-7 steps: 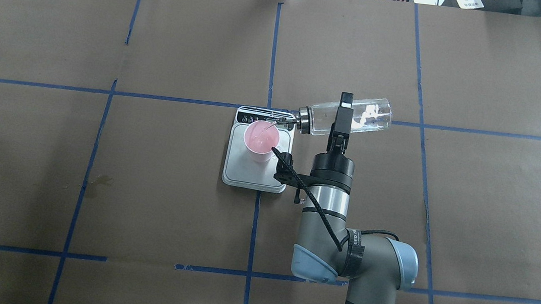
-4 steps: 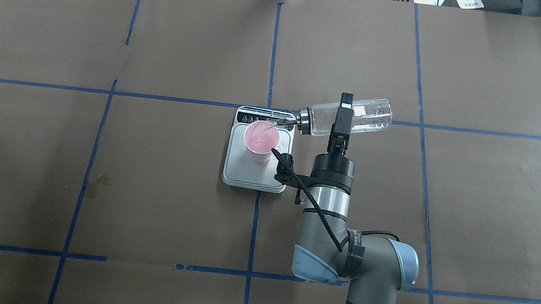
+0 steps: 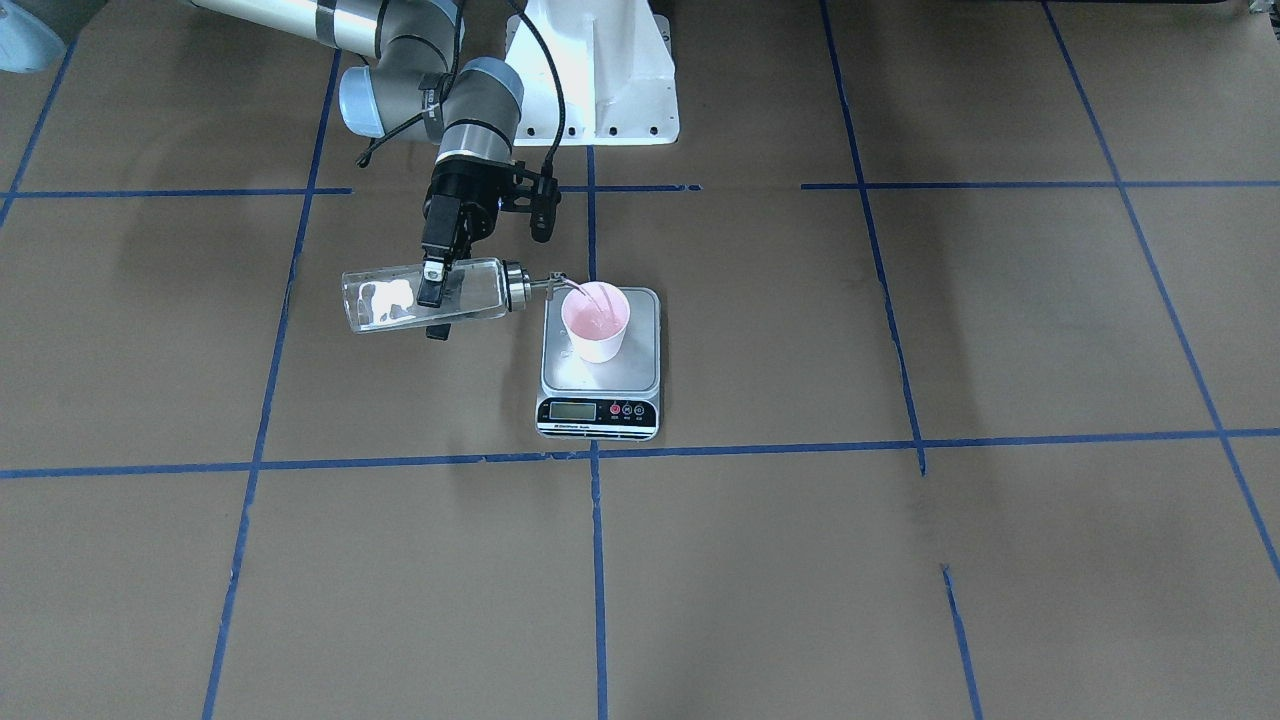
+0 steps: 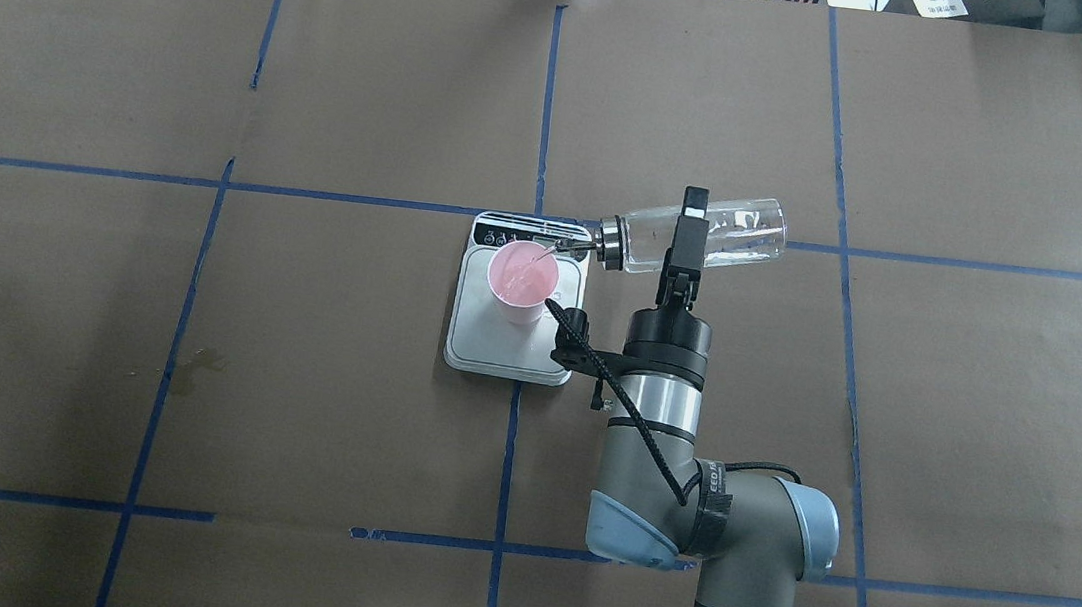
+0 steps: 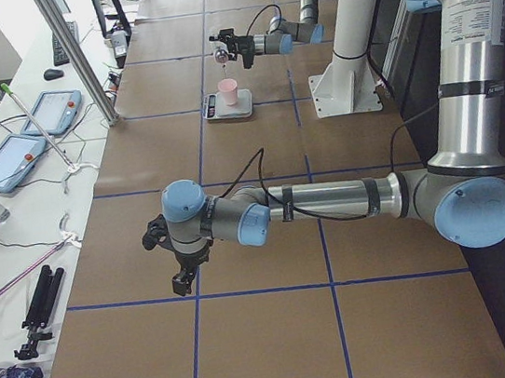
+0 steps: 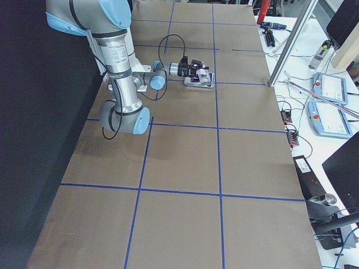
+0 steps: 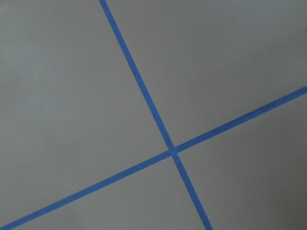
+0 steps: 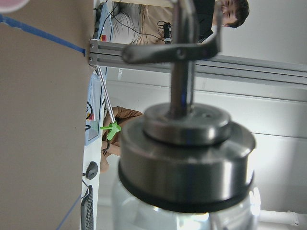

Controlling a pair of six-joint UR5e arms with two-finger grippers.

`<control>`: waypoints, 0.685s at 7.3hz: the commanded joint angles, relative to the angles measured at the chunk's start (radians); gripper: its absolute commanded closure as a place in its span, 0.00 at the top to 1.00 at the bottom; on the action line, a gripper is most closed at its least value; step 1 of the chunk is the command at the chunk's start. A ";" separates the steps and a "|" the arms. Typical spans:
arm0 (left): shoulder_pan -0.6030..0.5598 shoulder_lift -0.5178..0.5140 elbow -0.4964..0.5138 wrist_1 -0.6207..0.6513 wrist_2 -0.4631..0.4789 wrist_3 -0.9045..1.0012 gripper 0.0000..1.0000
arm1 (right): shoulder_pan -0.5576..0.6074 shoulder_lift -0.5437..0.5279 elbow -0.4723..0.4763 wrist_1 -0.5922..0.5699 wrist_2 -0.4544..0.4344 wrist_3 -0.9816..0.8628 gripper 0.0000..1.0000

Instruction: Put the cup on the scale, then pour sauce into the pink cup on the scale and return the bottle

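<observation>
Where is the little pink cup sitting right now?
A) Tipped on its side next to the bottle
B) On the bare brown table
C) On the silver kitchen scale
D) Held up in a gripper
C: the cup stands upright on the metal platform of the scale, while the right gripper holds the bottle tilted, with its spout over the cup's rim.

The cup (image 3: 597,322) on the scale (image 3: 642,368) is pink inside and whitish outside. The scale is silver-grey, with a black front strip and red and dark buttons. Beside the scale, the bottle (image 3: 395,300) is clear glass with a shiny silver cap. The table (image 4: 339,403) is brown, gridded with blue tape lines (image 4: 548,93).
</observation>
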 commanded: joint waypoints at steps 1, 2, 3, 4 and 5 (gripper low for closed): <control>0.000 0.000 -0.001 -0.001 0.000 0.000 1.00 | -0.002 0.001 0.002 0.005 0.003 0.014 0.00; 0.000 -0.001 0.000 -0.001 0.000 0.000 1.00 | -0.003 0.003 0.002 0.005 0.005 0.016 0.00; 0.000 -0.003 -0.001 -0.001 0.000 0.000 1.00 | -0.003 0.004 0.003 0.006 0.009 0.036 0.00; 0.000 -0.004 -0.001 -0.001 0.000 0.000 1.00 | -0.003 0.006 0.005 0.006 0.025 0.109 0.00; 0.000 -0.006 -0.001 -0.001 0.000 0.000 1.00 | -0.003 0.007 0.008 0.006 0.049 0.176 0.00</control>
